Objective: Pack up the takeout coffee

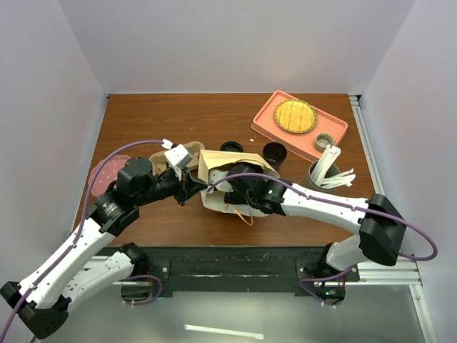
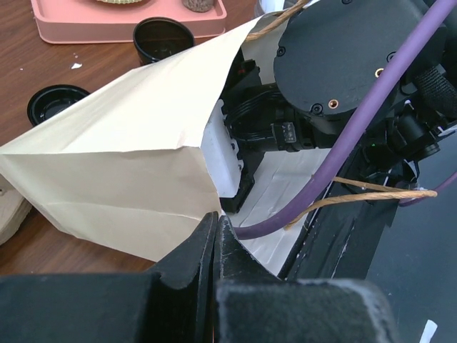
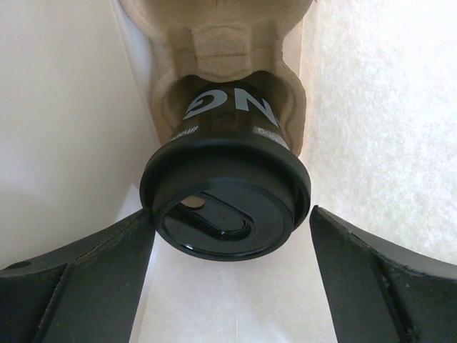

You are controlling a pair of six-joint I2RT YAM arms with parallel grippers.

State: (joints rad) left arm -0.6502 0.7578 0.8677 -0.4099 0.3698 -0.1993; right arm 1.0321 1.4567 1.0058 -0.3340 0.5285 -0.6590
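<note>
The takeout coffee (image 3: 227, 200), a black cup with a black lid, lies seated in a tan pulp carrier (image 3: 221, 50) inside a cream paper bag (image 1: 223, 166). My right gripper (image 3: 230, 213) is inside the bag and open, one finger on either side of the lid. The left finger (image 3: 107, 257) touches the lid's rim and the right finger (image 3: 357, 257) stands a little off it. My left gripper (image 2: 216, 218) is shut, pinching the edge of the bag's (image 2: 121, 143) mouth. In the top view the bag hides the cup and the right fingers.
A second black cup (image 1: 274, 153), open, and a loose black lid (image 1: 230, 147) sit behind the bag. A pink tray (image 1: 265, 121) with a bamboo mat (image 1: 295, 116) is at the back right. A grey cup of white utensils (image 1: 325, 171) stands right. A pink plate (image 1: 103, 175) lies left.
</note>
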